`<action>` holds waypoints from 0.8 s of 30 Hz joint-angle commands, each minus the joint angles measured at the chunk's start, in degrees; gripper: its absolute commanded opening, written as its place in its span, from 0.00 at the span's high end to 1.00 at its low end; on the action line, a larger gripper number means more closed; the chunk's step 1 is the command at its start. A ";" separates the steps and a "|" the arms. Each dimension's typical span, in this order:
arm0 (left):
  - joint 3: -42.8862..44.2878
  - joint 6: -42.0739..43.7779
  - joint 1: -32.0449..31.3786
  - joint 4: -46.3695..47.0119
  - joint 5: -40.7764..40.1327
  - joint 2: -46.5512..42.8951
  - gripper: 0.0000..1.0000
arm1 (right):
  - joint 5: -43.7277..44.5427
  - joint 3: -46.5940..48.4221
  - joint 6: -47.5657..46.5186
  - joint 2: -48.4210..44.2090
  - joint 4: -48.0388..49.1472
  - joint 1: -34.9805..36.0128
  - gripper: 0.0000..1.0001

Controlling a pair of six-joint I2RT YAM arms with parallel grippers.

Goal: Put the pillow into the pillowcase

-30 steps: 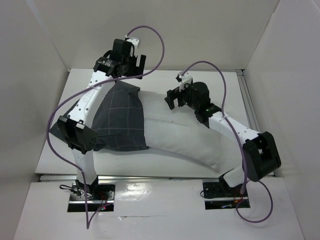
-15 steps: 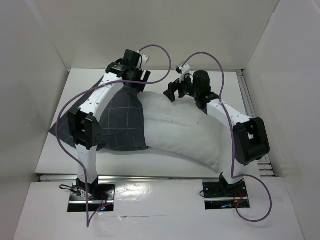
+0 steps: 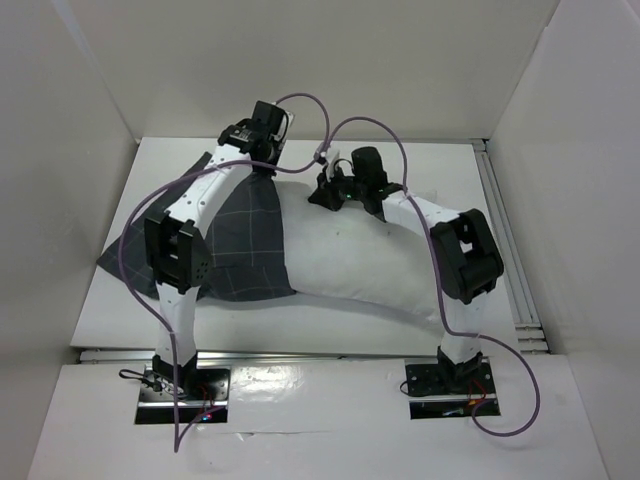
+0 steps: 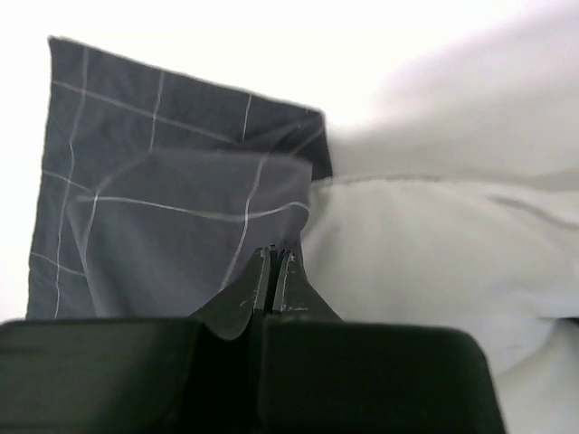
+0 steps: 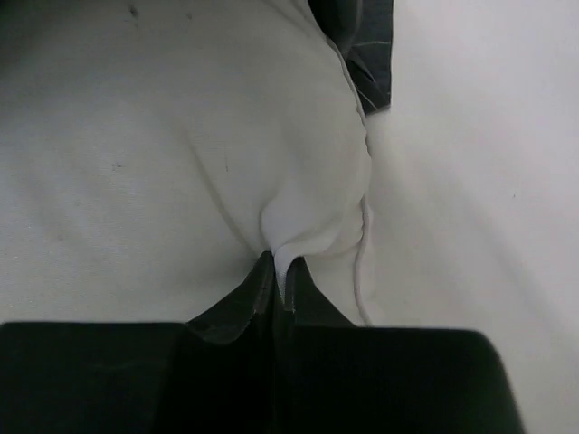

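Note:
The white pillow (image 3: 370,260) lies across the table, its left end inside the dark grey checked pillowcase (image 3: 240,240). My left gripper (image 3: 268,168) is at the pillowcase's far corner by the opening. In the left wrist view it (image 4: 274,256) is shut on a raised fold of the pillowcase (image 4: 163,235), with the pillow (image 4: 434,244) just to the right. My right gripper (image 3: 322,195) sits on the pillow's far edge. The right wrist view shows that gripper (image 5: 282,264) shut on a pinch of the pillow's cover (image 5: 136,163); a corner of the pillowcase (image 5: 366,45) shows beyond.
White walls enclose the white table (image 3: 150,170) on the left, back and right. A metal rail (image 3: 505,240) runs along the table's right side. Purple cables (image 3: 300,100) loop above both arms.
Both arms have reached in toward the far edge of the bedding. Both grippers went from open to shut, the left on the pillowcase's edge, the right on the pillow.

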 commanded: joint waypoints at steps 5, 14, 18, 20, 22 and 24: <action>4.23 -1.82 -2.80 7.90 3.12 -5.72 1.00 | 8.86 -9.03 5.15 -10.57 16.44 2.71 1.00; 11.79 -1.82 -10.54 11.07 6.56 -4.67 1.00 | 10.27 -30.22 15.70 -32.57 42.85 2.71 1.00; 13.20 -2.88 -13.70 11.60 10.06 -7.03 1.00 | 10.27 -34.09 16.94 -37.15 46.38 3.33 1.00; 11.89 -3.41 -15.37 12.21 12.79 -8.79 1.00 | 13.07 -38.02 18.25 -37.15 51.02 4.64 1.00; 10.40 -2.54 -18.97 12.74 13.50 -12.04 1.00 | 16.41 -40.24 18.26 -35.06 58.67 4.65 1.00; 5.14 -1.74 -22.56 14.14 13.50 -16.85 1.00 | 22.47 -39.73 18.87 -31.64 57.31 4.65 1.00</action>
